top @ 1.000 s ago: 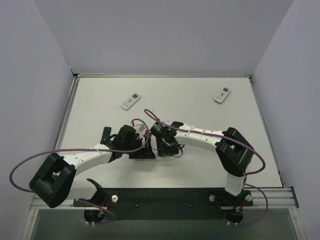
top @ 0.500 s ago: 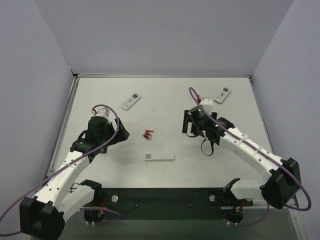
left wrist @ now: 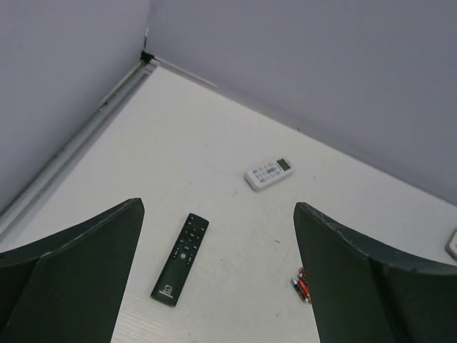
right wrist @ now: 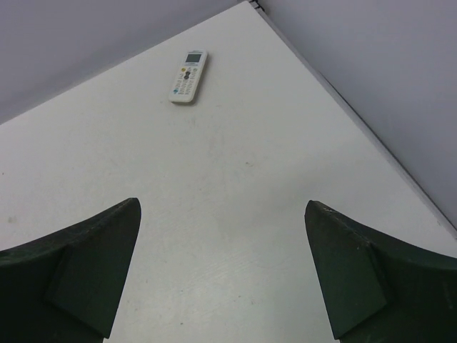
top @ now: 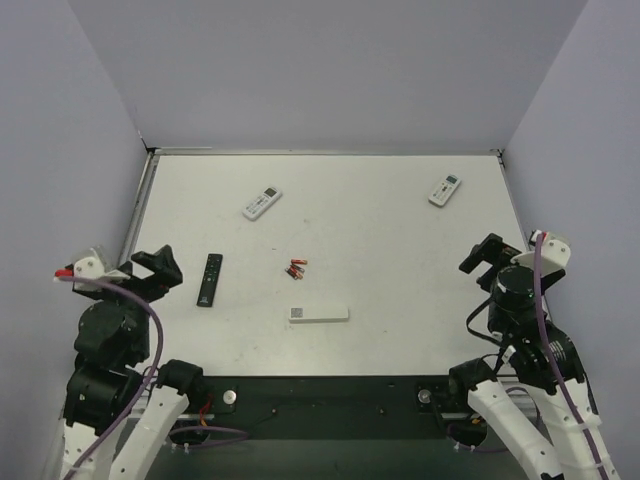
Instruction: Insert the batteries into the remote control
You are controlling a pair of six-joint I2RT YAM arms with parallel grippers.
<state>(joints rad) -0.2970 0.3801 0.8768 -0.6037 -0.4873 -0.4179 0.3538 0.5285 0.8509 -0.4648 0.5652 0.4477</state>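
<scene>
A small cluster of red-and-black batteries (top: 296, 268) lies near the middle of the table, and shows at the left wrist view's lower right (left wrist: 303, 284). A slim white remote (top: 320, 314) lies just in front of them. A black remote (top: 209, 279) (left wrist: 181, 259) lies to their left. My left gripper (top: 152, 268) (left wrist: 218, 206) hangs open and empty over the near left corner. My right gripper (top: 482, 256) (right wrist: 221, 204) is open and empty at the near right, above bare table.
Two white button remotes lie further back, one at the back left (top: 262, 203) (left wrist: 269, 172) and one at the back right (top: 445, 190) (right wrist: 188, 76). Grey walls close the table on three sides, with a raised rail (top: 135, 230) along the left edge.
Both arms pulled back from the table's middle to the near corners, and both grippers opened wide. The batteries and the slim white remote now lie uncovered.
</scene>
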